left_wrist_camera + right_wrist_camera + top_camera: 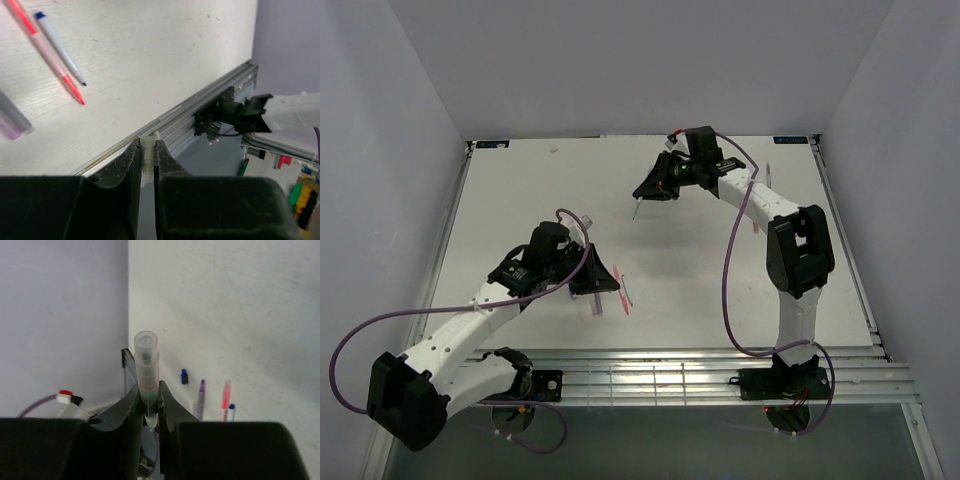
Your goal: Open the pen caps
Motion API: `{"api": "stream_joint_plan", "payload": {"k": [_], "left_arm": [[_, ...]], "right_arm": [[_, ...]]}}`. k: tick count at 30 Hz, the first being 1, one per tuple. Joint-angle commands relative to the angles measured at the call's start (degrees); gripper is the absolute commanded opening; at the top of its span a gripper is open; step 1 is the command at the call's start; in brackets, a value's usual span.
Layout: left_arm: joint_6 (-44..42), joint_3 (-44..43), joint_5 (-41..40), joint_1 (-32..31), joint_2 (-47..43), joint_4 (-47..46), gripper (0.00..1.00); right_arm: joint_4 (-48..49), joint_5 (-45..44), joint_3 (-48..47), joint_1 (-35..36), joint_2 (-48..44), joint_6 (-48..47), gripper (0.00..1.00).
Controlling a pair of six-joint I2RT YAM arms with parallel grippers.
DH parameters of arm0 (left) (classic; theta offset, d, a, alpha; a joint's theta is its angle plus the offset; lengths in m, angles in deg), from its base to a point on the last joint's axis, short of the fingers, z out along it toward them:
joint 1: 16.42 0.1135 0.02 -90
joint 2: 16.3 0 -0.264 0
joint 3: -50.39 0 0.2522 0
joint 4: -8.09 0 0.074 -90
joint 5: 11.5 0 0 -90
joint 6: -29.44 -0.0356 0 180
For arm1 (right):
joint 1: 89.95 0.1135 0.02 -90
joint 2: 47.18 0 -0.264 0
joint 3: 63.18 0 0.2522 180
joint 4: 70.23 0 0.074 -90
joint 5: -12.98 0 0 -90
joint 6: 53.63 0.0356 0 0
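The right fingers (134, 397) were clenched on a translucent pen (146, 360), which stuck out past the tips. Its outer end was a slightly wider clear sleeve with dark green inside and a reddish tint lower down. I could not tell whether that sleeve was a cap. In the overhead view this arm reached over the far middle of the counter (520, 200), with the fingers (648, 190) raised and a thin pale shaft hanging below them.

The left fingers (137, 152) were clenched on a small clear piece (147, 150); too little of it showed to tell cap from pen. From above they (592, 272) hung over the middle of the counter, towards its near edge.

A blue cap (184, 376) lay loose on the counter, on its own, just beside the row of pens and touching none of them. It was just a small blue spot from above.

In that row lay a purple pen (201, 396), a red pen (226, 396) and a white pen (231, 411) with a blue end. The left wrist view showed the red pen (50, 57) and the white pen (59, 47) lying side by side, both with bare tips. The metal rail (200, 107) ran along the counter's near edge
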Motion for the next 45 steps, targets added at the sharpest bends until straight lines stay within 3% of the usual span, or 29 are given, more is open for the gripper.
{"api": "stream_joint_plan", "payload": {"k": [1,8,14,22,45], "left_arm": [[-2.02,-6.31,-10.22,0.53,4.08,6.90,0.00],[-1.84,-15.20,-25.18,2.90,15.17,18.24,0.00],[-1.67,-16.17,-27.12,5.54,19.57,16.85,0.00],[-3.86,-18.89,-30.46,7.74,30.82,17.02,0.00],[-7.29,-23.20,-34.69,11.16,40.59,16.67,0.01]], "right_arm": [[-18.38,-3.32,2.46,2.42,-2.86,-16.59,0.08],[-23.42,-8.95,21.52,6.29,-12.70,-25.84,0.08],[-19.72,-10.80,29.71,8.84,-14.74,-26.10,0.08],[-23.15,-12.91,25.77,11.66,-8.94,-27.42,0.12],[-27.28,-16.69,13.19,12.01,3.19,-29.62,0.20]]}}
